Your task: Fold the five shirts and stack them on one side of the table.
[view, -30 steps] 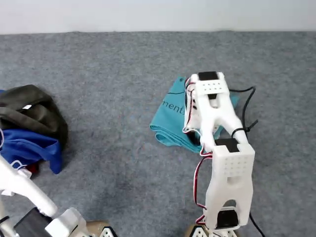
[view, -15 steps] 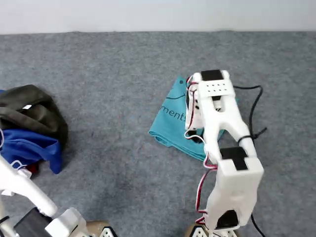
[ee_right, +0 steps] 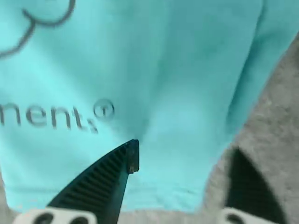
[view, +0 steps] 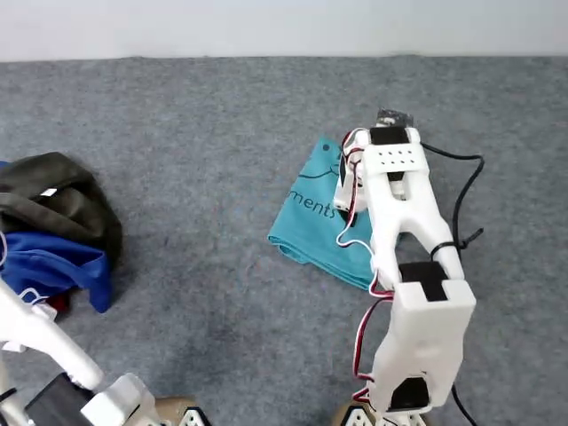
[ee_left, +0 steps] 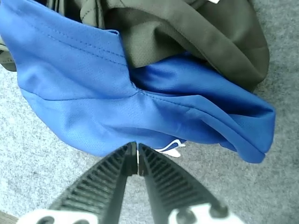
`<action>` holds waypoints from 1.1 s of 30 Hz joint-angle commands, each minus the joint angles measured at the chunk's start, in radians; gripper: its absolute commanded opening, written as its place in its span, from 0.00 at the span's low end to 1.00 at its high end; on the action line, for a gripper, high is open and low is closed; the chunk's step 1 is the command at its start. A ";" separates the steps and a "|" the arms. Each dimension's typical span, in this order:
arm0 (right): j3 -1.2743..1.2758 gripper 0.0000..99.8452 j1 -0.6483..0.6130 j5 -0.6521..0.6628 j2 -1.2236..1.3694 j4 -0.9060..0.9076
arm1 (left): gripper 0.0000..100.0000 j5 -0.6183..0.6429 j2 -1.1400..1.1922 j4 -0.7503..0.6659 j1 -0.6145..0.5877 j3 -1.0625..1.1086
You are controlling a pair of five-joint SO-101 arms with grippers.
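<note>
At the near left edge of the tabletop (view: 204, 133), the left arm (view: 44, 346) is raised. Its left pincer (ee_left: 138, 158) is closed with the jaws pressed together and nothing between them, and its tips hang over the hem of a crumpled blue shirt (ee_left: 117, 107). A dark olive shirt (view: 53, 200) lies bunched on top of the blue one, and a sliver of red cloth (view: 55, 304) peeks out beneath. This heap at the left looks unfolded.

Farther in and to the right, the right arm (view: 417, 302) stretches from the near edge over a teal shirt (view: 297, 235). The shirt lies folded into a compact packet, well apart from the heap. The right pincer (ee_right: 184, 163) is spread wide just above the shirt's printed face and holds nothing.

The teal shirt seems to be the one in hand, its folding nearly or fully finished. The next move probably calls for the open jaws to close on an edge of the packet. They should catch every layer so it keeps its shape, then shift it to the side chosen for the stack.
</note>
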 commanded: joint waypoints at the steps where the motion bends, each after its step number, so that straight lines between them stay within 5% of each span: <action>1: -0.031 0.47 0.010 -0.048 0.012 -0.081 | 0.01 0.002 -0.012 -0.018 0.003 -0.005; 12: -0.032 0.32 0.001 -0.051 0.202 -0.291 | 0.01 0.002 -0.006 -0.020 0.003 -0.005; 19: -0.117 0.00 0.010 -0.008 0.246 -0.197 | 0.01 0.002 -0.006 -0.021 0.003 -0.005; 23: -0.118 0.00 0.035 0.038 0.220 -0.154 | 0.01 0.002 -0.006 -0.021 0.003 -0.005; 33: -0.118 0.01 0.335 0.565 0.012 -0.015 | 0.01 0.002 -0.005 -0.023 0.005 -0.005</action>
